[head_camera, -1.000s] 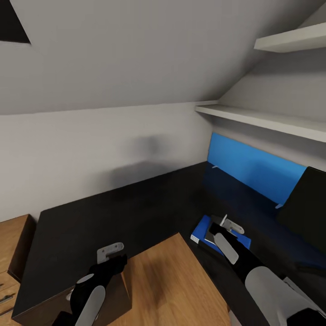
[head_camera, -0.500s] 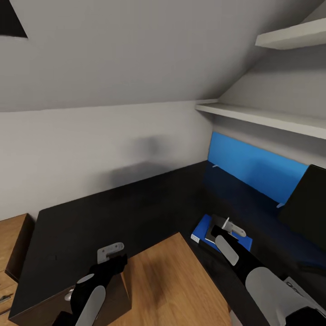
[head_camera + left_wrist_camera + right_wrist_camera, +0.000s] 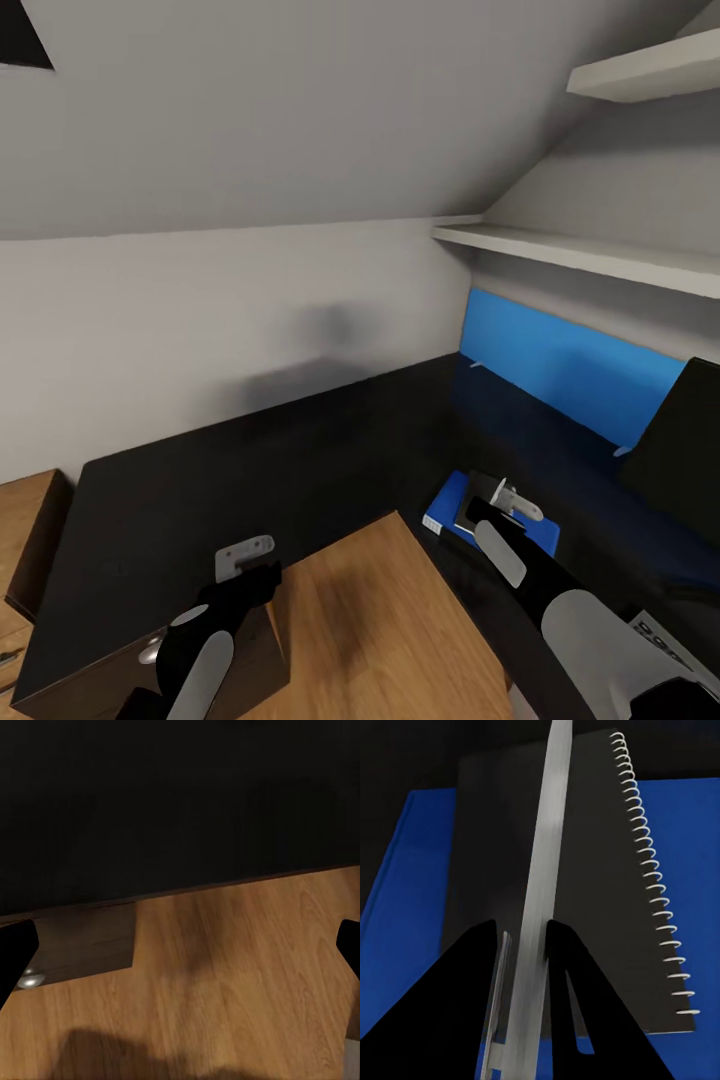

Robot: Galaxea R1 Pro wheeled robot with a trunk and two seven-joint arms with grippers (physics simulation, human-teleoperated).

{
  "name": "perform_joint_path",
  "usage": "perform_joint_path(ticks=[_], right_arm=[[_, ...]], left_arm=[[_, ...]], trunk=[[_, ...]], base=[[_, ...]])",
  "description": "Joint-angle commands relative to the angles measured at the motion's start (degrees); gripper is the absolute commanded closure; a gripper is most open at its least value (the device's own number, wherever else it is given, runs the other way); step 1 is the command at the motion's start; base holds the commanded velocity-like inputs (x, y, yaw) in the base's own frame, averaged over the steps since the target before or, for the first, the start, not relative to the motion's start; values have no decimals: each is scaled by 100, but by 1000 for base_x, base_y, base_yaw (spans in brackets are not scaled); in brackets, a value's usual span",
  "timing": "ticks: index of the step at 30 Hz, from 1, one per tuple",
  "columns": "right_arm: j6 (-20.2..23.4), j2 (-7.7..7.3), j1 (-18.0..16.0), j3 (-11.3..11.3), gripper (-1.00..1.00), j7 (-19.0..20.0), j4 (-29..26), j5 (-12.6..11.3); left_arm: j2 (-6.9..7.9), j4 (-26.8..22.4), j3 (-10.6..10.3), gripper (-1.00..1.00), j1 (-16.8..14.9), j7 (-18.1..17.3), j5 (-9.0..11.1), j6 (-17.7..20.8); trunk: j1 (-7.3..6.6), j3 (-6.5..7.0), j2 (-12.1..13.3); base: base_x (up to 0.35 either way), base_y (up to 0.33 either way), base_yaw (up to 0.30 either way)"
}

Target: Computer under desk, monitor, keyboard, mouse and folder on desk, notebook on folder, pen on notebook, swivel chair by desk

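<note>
Head view: the desk [image 3: 300, 440] runs black-topped from the left toward the blue back panel [image 3: 560, 365] at the right, under two white wall shelves [image 3: 580, 258]. The monitor [image 3: 680, 440] stands at the far right edge, its dark screen partly cut off. The folder [image 3: 445, 505] lies flat on the desk near the blue panel, with the notebook [image 3: 478, 512] on top of it. The right gripper [image 3: 505, 497] hangs directly over the notebook; a pale object shows at its tip. The left gripper [image 3: 245, 560] sits over the near desk edge, above the wooden floor [image 3: 380, 620]. A light wooden cabinet [image 3: 25, 530] stands at the far left.

Left wrist view: the desk top [image 3: 180, 802] and the wooden floor [image 3: 225, 975] beyond its edge are seen between two dark fingertips [image 3: 15, 952] set wide apart with nothing between them; the left claw is spread.

Right wrist view: the right claw's two dark fingers [image 3: 472, 982] are pressed onto the pen [image 3: 544, 885], a slim pale stick held upright-on along the view. Below it lies the grey spiral-bound notebook [image 3: 600, 892], resting on the blue folder [image 3: 412, 885].
</note>
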Motion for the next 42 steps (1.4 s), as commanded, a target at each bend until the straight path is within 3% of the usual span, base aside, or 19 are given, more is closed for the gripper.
perform_joint_path(ticks=[1,22,42], right_arm=[[34,-9,-5,42,100,-44,-12,-12],[-97,-9,-5,43,100,-48,-12,-12],[-159,53,-5,43,100,-53,-12,-14]], left_arm=[[0,-8,-6,-100,-5,56,54,9],[0,1,-6,-100,-5,56,54,9],[16,15,-13,-100,-5,56,50,3]], trunk=[[24,-26,-48],[485,-403,-890],[485,-403,-890]], base=[[0,0,0],[0,0,0],[2,0,0]])
